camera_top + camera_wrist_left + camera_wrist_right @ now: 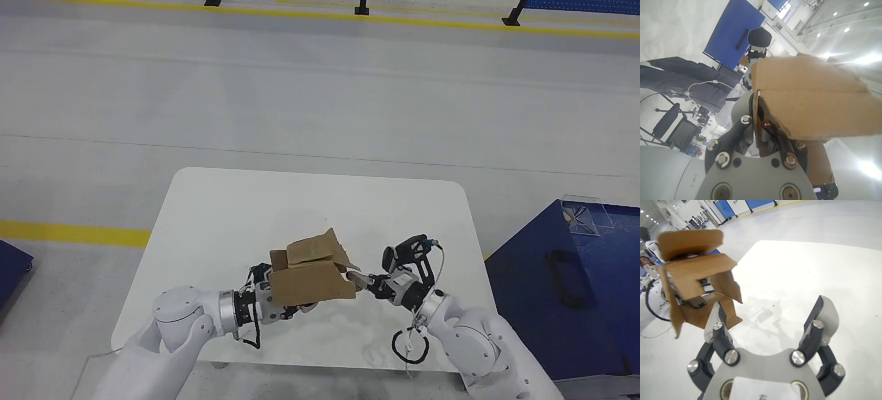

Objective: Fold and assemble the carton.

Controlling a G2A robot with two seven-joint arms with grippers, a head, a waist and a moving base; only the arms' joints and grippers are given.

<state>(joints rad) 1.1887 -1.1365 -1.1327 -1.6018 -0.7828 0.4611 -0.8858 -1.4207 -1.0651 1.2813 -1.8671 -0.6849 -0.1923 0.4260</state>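
Top view: carton (pixel 312 272), seemingly aloft.

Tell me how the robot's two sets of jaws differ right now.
The left gripper has its jaws clamped on a wall of the carton, holding it above the table; the right gripper has its jaws spread wide, empty. The left gripper sits under the carton's flaps; the right gripper sits beside it, one jaw near a lower flap. Both share the same grey-and-black build.
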